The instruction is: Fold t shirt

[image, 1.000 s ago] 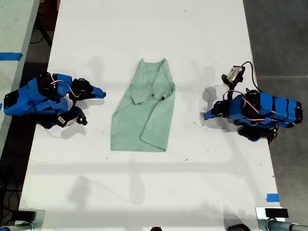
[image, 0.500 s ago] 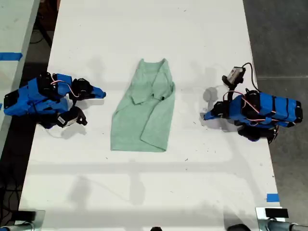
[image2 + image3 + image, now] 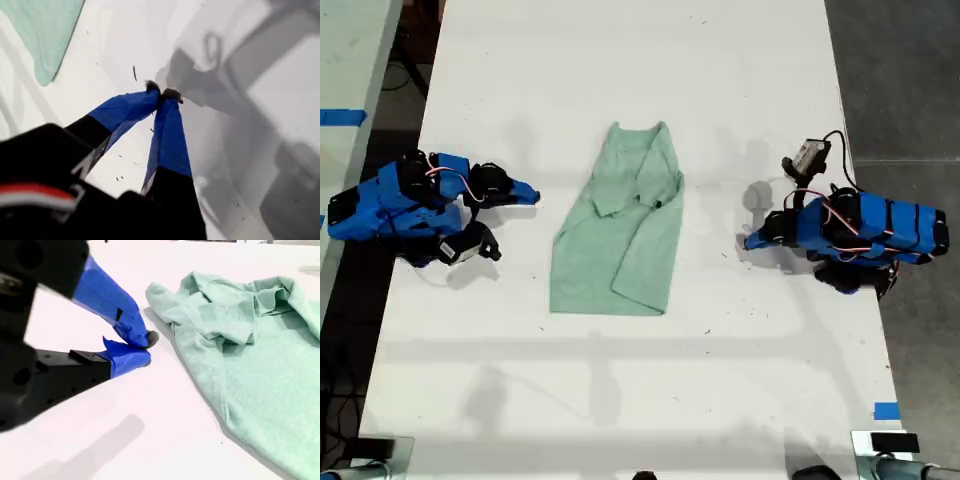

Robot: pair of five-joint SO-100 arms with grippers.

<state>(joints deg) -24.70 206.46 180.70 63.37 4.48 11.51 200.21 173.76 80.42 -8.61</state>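
T shirt (image 3: 618, 232) mid-table, bare margins; first pincer (image 3: 162, 94), second pincer (image 3: 145, 347) clenched empty.

The t shirt (image 3: 618, 232) is a plain pale mint green with no print. The surface (image 3: 640, 70) under it is white. Our first hand (image 3: 161, 94) and second hand (image 3: 146, 347) both have bright blue fingers on black bodies. Blue tape (image 3: 886, 410) marks the surface edge at the exterior view's right.
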